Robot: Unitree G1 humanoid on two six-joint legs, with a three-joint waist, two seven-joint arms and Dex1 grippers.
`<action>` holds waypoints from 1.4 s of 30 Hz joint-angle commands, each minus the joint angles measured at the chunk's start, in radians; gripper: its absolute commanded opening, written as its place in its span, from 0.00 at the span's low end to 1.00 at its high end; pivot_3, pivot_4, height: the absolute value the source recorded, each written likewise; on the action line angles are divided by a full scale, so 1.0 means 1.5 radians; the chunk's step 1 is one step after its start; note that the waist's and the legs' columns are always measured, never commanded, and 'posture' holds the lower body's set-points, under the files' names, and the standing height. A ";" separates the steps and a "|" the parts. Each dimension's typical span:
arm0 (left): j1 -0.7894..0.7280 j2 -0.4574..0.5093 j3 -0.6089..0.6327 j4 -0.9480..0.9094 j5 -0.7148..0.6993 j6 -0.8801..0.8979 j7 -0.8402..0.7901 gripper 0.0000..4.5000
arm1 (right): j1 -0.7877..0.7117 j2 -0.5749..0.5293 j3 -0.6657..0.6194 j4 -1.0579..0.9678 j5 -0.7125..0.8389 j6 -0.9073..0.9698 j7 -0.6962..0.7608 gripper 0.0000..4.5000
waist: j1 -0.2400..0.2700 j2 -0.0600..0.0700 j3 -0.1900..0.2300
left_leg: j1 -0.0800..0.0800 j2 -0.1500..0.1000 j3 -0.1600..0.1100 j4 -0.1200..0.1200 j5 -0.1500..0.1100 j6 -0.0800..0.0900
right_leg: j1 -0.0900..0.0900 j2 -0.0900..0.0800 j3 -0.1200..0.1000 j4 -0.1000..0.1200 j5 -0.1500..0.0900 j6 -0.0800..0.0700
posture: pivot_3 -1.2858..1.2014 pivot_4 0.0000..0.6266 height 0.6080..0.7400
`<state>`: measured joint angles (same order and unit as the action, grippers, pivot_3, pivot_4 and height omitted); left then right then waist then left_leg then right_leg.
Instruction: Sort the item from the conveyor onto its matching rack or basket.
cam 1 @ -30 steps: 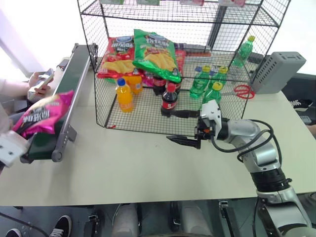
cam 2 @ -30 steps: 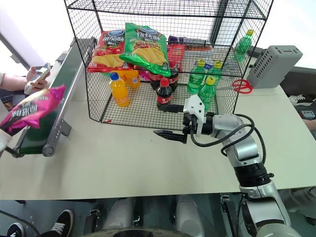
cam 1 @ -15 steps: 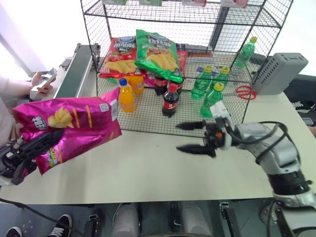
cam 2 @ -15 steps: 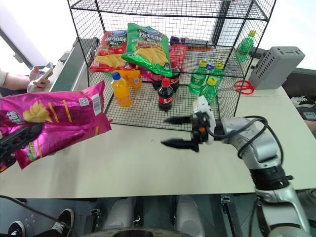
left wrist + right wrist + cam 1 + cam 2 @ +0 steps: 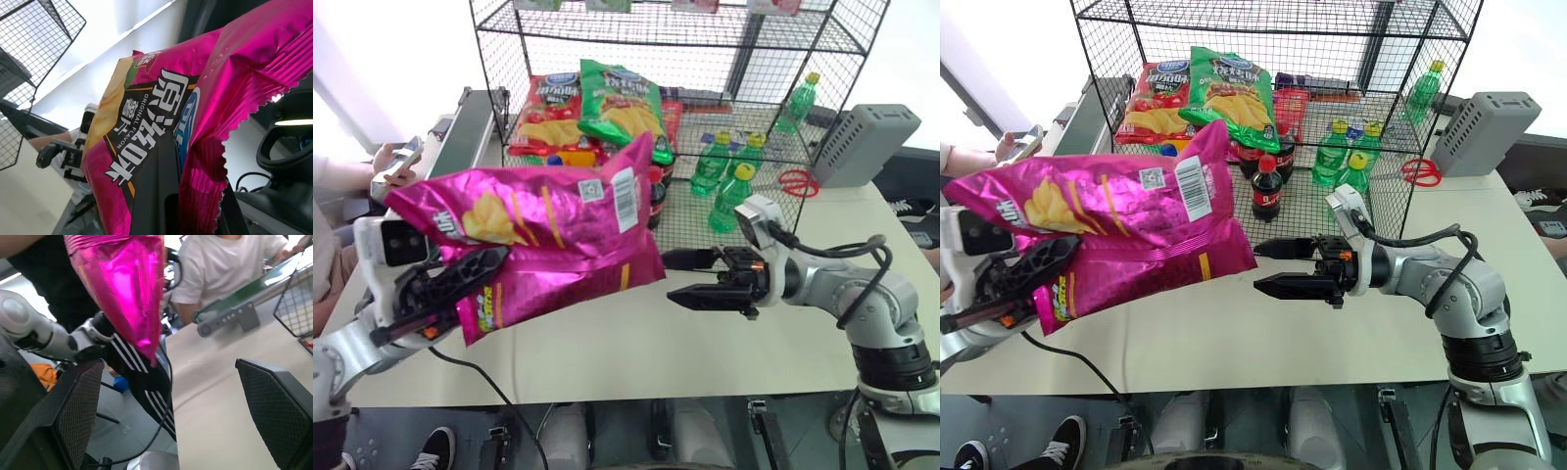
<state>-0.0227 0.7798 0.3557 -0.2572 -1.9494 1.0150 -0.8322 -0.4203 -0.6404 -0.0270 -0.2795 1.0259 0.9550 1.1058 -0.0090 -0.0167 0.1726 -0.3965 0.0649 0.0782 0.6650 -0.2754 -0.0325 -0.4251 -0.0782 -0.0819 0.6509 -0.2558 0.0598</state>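
Note:
The item, a big magenta-pink chip bag [image 5: 548, 235], hangs in the air in front of the rack [image 5: 481, 49], lying nearly level with its barcode end toward the right. My left gripper [image 5: 460, 284] is shut on the bag's lower left end; one black finger [image 5: 161, 196] presses along the printed face. My right gripper [image 5: 669, 277] is open just right of the bag's right edge, apart from it, its mesh-faced fingers [image 5: 73, 406] wide with the bag's pointed corner [image 5: 127, 289] ahead. The dark green conveyor [image 5: 460, 137] runs along the table's left side.
Inside the rack lie a red chip bag [image 5: 548, 108] and a green chip bag [image 5: 622, 103], with cola and green bottles [image 5: 724, 166] behind the mesh. A grey box [image 5: 867, 142] and red scissors [image 5: 793, 181] sit at right. A person's hand holds a phone [image 5: 396, 162] beside the conveyor.
My left arm swung the pink bag rightward and upward from the conveyor's end, rolling it nearly level before the rack. My right gripper drew back a little, rolled, and stayed open.

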 commanded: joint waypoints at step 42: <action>-0.072 -0.112 0.001 0.002 0.466 -0.209 -0.022 1.00 | 0.038 -0.011 -0.211 -0.057 -0.030 -0.153 -0.166 0.03 | 0.007 0.000 0.000 | -0.002 0.000 0.001 0.000 0.000 0.000 | -0.001 0.000 0.000 -0.002 0.000 0.000 | 0.52 0.24 1.00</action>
<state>-0.1147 0.6226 0.3415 -0.2309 -1.3120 0.7654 -0.8580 -0.3430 -0.6512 -0.2522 -0.3192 1.0202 0.8243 0.8987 0.0018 -0.0167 0.1727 -0.3994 0.0648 0.0788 0.6649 -0.2755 -0.0323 -0.4273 -0.0779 -0.0821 0.6480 -0.2558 0.0600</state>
